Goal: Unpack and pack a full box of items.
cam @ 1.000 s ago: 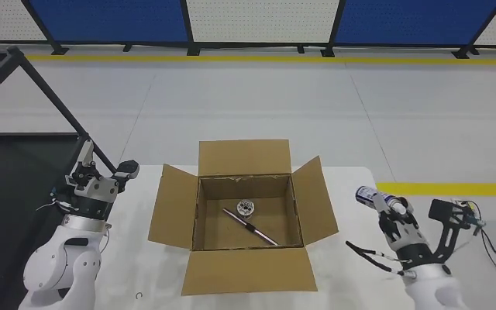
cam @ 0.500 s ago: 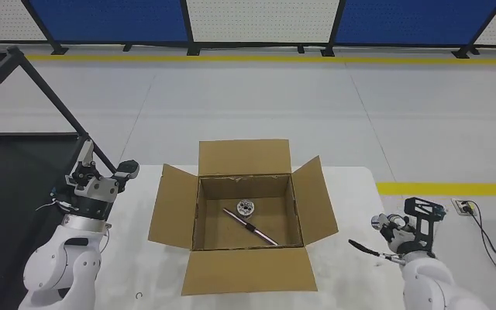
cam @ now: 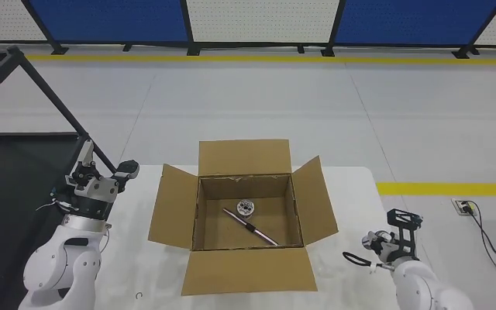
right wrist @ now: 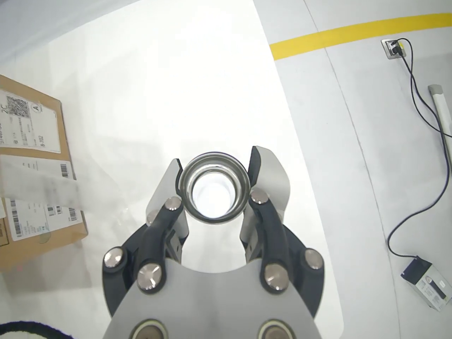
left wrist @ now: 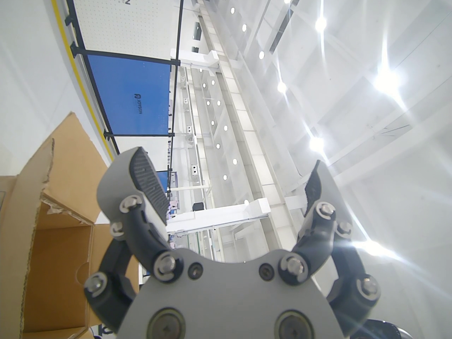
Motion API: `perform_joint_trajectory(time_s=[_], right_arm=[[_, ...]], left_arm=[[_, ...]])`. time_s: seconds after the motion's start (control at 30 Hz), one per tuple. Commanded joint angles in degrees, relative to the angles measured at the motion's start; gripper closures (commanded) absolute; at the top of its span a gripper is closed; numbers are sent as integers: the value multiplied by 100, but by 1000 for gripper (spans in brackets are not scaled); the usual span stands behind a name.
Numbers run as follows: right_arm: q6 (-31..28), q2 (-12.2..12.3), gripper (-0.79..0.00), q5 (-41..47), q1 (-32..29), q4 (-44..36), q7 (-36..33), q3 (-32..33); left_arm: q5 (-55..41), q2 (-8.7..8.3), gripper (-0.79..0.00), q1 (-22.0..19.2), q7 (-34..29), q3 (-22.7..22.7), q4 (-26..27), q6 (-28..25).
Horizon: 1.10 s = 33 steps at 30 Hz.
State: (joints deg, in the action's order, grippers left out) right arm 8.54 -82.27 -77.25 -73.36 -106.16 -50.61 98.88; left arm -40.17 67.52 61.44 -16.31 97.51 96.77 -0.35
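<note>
An open cardboard box (cam: pixel 245 159) stands mid-table with all flaps spread. Inside lie a dark pen (cam: pixel 249 226) and a small round silvery item (cam: pixel 246 206). Right of the box, near the table's front right corner, my right gripper (cam: pixel 378 249) is shut on a can (cam: pixel 370 241). The right wrist view looks down on the gripper (right wrist: pixel 216 164) and the can's metal-rimmed end (right wrist: pixel 214 195), with one box flap (right wrist: pixel 31 164) beside them. My left gripper (cam: pixel 107 159) is raised left of the box, pointing up. Its fingers stand open and hold nothing (left wrist: pixel 233 178).
The white table (cam: pixel 353 186) ends just right of the right gripper. A tiny ring-like object (cam: pixel 138 295) lies near the front left. A black frame (cam: pixel 46 93) rises at the far left. A cable and power adapter (right wrist: pixel 425 282) lie on the floor.
My right arm has brought the can toward the table's front edge and turned it from tilted to end-on under the wrist. The left arm and the box contents have not moved.
</note>
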Motion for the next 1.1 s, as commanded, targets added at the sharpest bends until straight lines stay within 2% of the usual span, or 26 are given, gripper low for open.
perform_joint_trajectory(time_s=[0.0, 0.63, 0.67, 0.77, 0.8, 0.87, 0.93, 1.07], right_arm=[[72, 4, 0, -116, 4, 63, 29, -67], [118, 69, 0, -306, 149, 541, -58, -283], [111, 72, -80, -304, 149, 561, -66, -296], [107, 81, -237, -314, 150, 596, -71, -327], [103, 84, -323, -317, 149, 602, -70, -337], [98, 90, -403, -317, 147, 604, -73, -349], [105, 96, -785, -313, 143, 594, -69, -353], [177, 104, -785, -251, 94, 469, -2, -329]], left_arm=[[0, 0, -785, 0, 0, 0, 0, 0], [0, 0, -785, 0, 0, 0, 0, 0], [0, 0, -785, 0, 0, 0, 0, 0], [0, 0, -785, 0, 0, 0, 0, 0], [0, 0, -785, 0, 0, 0, 0, 0], [0, 0, -785, 0, 0, 0, 0, 0], [0, 0, -785, 0, 0, 0, 0, 0], [0, 0, -785, 0, 0, 0, 0, 0]])
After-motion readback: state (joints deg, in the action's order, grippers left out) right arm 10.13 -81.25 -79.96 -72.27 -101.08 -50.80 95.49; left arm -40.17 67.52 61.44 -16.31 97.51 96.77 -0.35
